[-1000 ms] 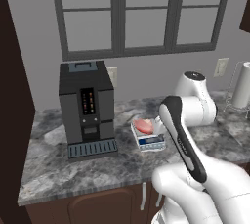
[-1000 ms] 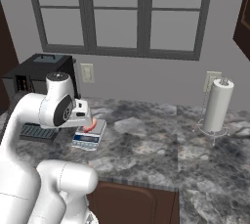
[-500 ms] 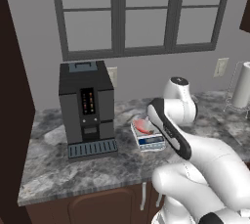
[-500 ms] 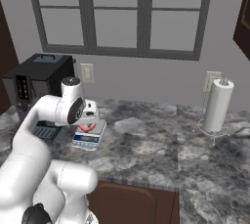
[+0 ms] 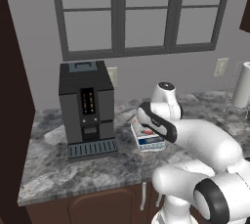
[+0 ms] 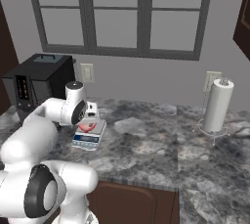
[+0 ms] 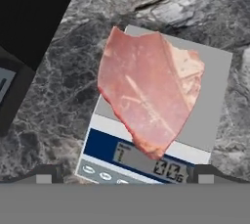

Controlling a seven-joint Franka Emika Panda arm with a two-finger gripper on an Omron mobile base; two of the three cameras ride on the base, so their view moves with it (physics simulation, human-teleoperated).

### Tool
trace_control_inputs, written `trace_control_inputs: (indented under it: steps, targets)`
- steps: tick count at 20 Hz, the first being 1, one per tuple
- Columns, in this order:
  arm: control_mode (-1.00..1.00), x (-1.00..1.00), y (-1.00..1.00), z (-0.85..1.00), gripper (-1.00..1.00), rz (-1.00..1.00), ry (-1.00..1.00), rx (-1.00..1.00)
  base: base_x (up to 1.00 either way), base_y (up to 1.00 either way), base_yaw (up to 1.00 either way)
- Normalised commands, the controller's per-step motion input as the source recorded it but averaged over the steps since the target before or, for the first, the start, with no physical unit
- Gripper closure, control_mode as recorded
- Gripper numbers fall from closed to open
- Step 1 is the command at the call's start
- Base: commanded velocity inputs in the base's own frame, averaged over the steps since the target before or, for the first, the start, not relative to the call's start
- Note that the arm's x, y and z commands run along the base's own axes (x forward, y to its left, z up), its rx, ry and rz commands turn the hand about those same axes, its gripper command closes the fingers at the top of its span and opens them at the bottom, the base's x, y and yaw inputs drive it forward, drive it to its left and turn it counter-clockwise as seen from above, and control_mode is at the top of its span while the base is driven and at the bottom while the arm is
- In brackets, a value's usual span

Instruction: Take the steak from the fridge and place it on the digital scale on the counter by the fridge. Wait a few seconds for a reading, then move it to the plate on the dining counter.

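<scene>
The pink-red steak lies flat on the silver-white digital scale, overhanging its blue display strip. The scale rests on the grey marbled counter beside the black coffee machine. My gripper hangs just above the steak, open, its two dark fingertips spread wide on either side of the scale's front edge with nothing between them. From the right base view, the steak shows under the hand. The arm covers only the back of the scale in the left base view. The fridge, plate and dining counter are out of view.
A tall black coffee machine stands just left of the scale. A paper towel holder stands at the far right of the counter. A window and wall sockets back the counter. Dark wooden cabinet doors run below its front edge.
The arm has folded down and swung left, bringing the hand over the scale and closer to the steak. The steak has stayed on the scale and the jaws have stayed open.
</scene>
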Motion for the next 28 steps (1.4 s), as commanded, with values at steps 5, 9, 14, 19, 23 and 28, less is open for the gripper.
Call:
trace_control_inputs:
  steps: [5, 9, 14, 19, 23, 28]
  targets:
    - [-1.00, 0.65, 0.01, -0.24, -1.00, 0.00, 0.09, -0.02, 0.00, 0.00, 0.00]
    - [-1.00, 0.39, -0.10, -0.06, -1.00, 0.00, 0.09, 0.00, 0.00, 0.00, 0.00]
    - [-1.00, 0.20, -0.18, -0.02, -1.00, 0.00, 0.10, 0.00, 0.00, 0.00, 0.00]
    - [-1.00, -0.04, -0.07, -0.16, -1.00, 0.00, 0.13, 0.00, 0.00, 0.00, 0.00]
    - [-1.00, -0.34, 0.00, 0.01, -1.00, 0.00, 0.05, 0.00, 0.00, 0.00, 0.00]
    - [-1.00, -0.14, 0.04, 0.10, -1.00, 0.00, 0.00, 0.00, 0.00, 0.00, 0.00]
